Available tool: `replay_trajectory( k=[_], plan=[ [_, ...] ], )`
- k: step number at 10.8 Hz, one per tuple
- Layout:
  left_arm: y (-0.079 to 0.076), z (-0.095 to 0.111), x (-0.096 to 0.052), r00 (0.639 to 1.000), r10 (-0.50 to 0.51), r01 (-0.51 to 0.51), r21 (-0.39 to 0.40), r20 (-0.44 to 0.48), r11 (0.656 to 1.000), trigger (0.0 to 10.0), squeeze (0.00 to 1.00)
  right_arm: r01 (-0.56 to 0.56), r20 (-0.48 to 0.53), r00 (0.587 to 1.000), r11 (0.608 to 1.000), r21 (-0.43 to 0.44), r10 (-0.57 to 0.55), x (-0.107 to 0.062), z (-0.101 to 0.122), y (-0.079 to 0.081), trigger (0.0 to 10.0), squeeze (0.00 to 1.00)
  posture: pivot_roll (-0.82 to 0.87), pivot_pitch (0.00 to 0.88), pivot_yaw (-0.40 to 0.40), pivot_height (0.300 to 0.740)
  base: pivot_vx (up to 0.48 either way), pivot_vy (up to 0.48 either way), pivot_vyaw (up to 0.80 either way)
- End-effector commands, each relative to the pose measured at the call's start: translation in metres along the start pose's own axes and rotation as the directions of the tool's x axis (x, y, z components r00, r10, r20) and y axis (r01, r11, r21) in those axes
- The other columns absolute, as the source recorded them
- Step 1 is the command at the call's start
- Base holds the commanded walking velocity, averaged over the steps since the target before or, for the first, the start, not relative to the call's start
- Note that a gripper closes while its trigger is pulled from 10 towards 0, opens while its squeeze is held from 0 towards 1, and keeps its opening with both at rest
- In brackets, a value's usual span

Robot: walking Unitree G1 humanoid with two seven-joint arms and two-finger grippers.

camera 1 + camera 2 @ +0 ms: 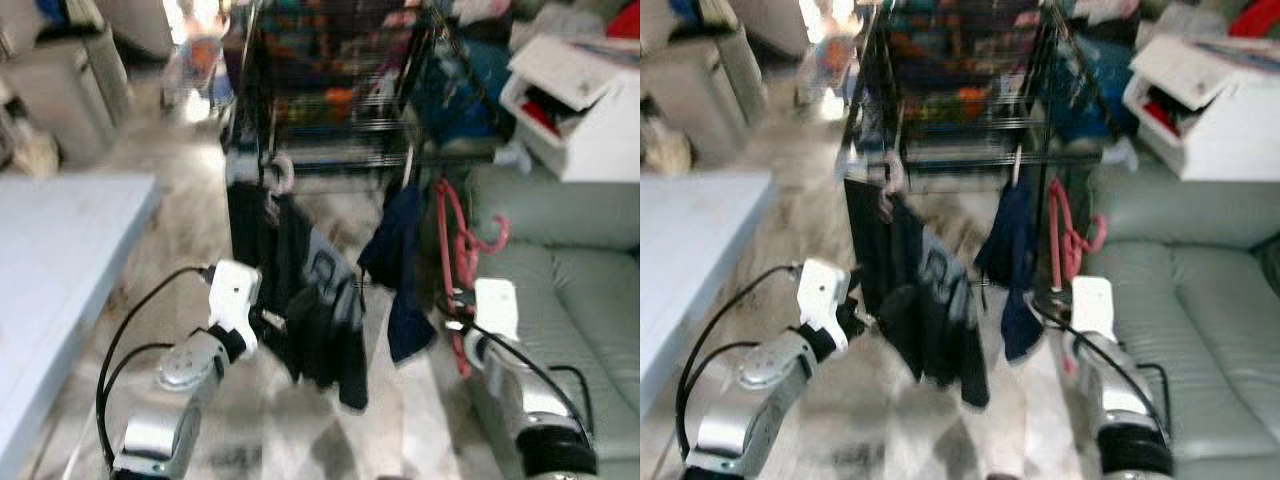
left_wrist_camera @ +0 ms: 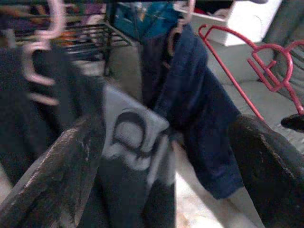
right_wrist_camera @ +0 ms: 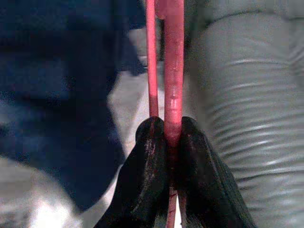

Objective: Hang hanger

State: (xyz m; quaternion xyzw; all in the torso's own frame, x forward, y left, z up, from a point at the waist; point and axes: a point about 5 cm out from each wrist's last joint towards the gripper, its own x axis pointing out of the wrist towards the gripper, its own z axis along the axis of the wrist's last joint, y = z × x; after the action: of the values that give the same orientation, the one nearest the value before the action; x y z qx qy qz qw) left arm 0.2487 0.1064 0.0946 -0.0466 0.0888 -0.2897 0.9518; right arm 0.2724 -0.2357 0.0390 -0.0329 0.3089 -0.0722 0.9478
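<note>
Head stereo downward; wrist cameras close along pincers.

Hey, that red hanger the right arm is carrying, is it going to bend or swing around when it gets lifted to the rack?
The red hanger looks like thin rigid plastic, so it probably keeps its shape. It carries no garment, so it is likely light. The right gripper has its jaws clamped low on it, so the hook end may wobble or pivot.

A red hanger, a navy garment, a black garment with a grey print, a pale grey-green sofa.
</note>
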Motion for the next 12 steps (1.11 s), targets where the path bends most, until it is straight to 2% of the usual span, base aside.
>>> replay_trajectory(
  k=[1,7,12],
  plan=[
    [-0.006,0.003,0.003,0.999,-0.032,0.032,0.008,0.009,0.999,10.0,0.00,0.028,0.014,1.000,1.000,0.007,-0.028,0.001,0.006,-0.009,10.0,0.00,-0.05,0.000,0.009,0.740,0.472,0.000,0.00],
    [-0.008,0.002,0.002,0.999,-0.039,0.039,-0.010,0.014,0.999,10.0,0.00,0.085,0.056,0.995,0.996,-0.023,-0.084,0.008,0.022,-0.024,10.0,0.00,-0.05,0.000,0.007,0.740,0.480,0.000,0.00],
    [-0.010,0.001,0.000,0.999,-0.046,0.046,-0.018,0.010,0.999,10.0,0.00,0.102,0.065,0.993,0.995,-0.019,-0.101,0.016,0.036,-0.035,10.0,0.00,-0.04,0.000,0.009,0.740,0.000,0.000,0.00]
  ],
)
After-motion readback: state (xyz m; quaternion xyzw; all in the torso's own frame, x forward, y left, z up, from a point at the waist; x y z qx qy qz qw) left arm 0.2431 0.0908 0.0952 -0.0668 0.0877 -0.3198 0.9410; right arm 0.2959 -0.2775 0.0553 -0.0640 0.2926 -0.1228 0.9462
